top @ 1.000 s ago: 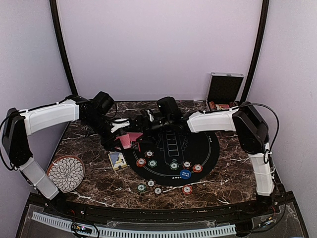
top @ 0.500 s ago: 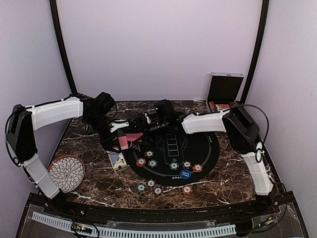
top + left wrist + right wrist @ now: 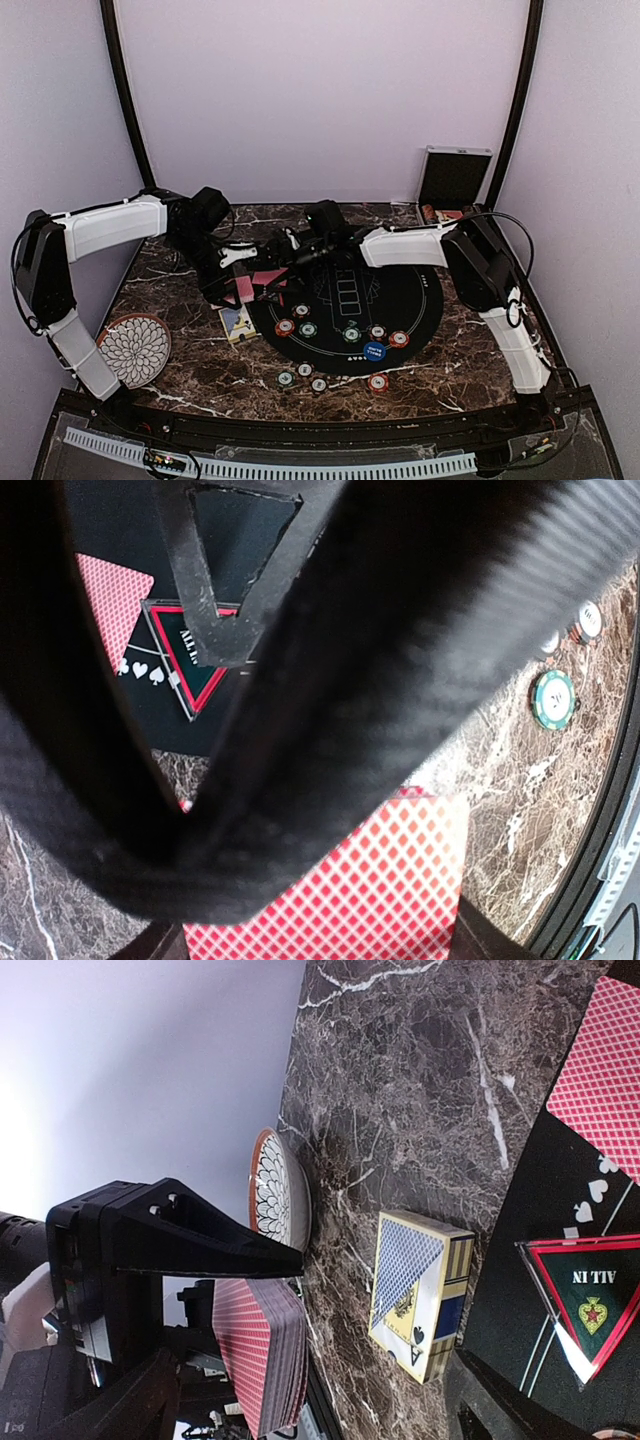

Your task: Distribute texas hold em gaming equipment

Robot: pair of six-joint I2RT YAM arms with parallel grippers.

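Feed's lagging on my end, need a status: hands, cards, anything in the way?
Left hand shut on red-backed deck. Right hand open, close at deck, no card gripped. Card box on table nearby, clear of both.

Pale lilac walls (image 3: 320, 100); dark veined marble table (image 3: 200, 370).

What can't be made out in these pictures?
Left wrist view: the blurred right gripper hides most of the mat.
Top view: right gripper too small to tell open or shut.
Right wrist view: card deck shows backs only; faces hidden.
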